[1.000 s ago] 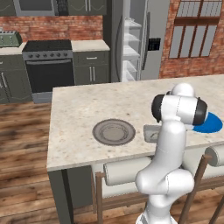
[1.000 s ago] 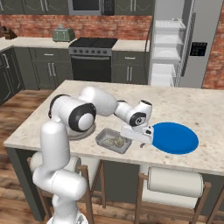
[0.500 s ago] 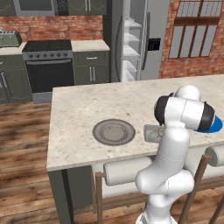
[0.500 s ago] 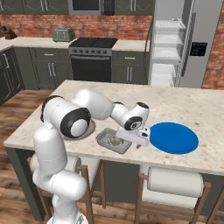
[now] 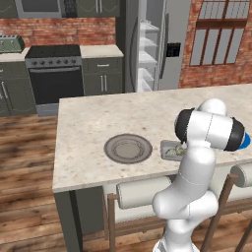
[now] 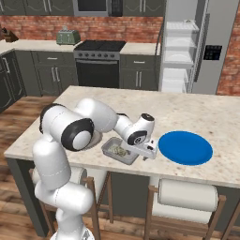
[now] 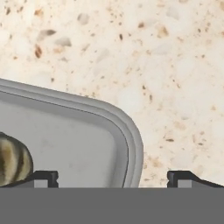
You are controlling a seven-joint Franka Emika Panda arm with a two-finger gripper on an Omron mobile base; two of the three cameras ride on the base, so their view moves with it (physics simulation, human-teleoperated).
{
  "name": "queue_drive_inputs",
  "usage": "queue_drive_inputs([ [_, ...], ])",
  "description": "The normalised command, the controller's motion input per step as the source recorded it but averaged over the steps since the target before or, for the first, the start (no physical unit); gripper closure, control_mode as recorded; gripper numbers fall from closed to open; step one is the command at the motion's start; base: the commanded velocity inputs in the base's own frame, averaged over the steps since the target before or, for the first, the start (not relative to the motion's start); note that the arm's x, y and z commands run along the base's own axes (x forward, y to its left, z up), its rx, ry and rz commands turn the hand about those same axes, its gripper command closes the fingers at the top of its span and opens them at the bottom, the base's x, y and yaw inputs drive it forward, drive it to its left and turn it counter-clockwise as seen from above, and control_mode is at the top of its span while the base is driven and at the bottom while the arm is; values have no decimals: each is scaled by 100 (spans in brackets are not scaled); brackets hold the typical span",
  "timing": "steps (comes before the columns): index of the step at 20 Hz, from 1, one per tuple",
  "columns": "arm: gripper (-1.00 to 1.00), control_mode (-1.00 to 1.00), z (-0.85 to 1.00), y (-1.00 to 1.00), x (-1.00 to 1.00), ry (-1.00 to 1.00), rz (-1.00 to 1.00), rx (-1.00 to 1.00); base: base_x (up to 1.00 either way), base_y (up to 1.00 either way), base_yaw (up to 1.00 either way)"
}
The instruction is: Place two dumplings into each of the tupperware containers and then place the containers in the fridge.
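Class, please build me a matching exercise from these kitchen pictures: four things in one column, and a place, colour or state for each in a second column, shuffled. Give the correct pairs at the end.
Things
1. tupperware container
2. blue plate
3. grey plate
4. fridge

Descriptions
A. stands open, white shelves showing
B. round and bare, at the arm's right on the island
C. round, ringed, on the container's far side from the blue one
D. rectangular, a dumpling inside, its rim between the open gripper fingertips

Pairs: 1-D, 2-B, 3-C, 4-A
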Motion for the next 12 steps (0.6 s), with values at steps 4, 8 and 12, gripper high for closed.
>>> queue_drive_inputs([
  [4,-100,-100,-7,0,0,7,-1,0,0,0,0],
  [8,-100,-100,-16,0,0,9,-1,0,0,0,0],
  [12,100,-100,-10,0,0,1,0,0,0,0,0],
])
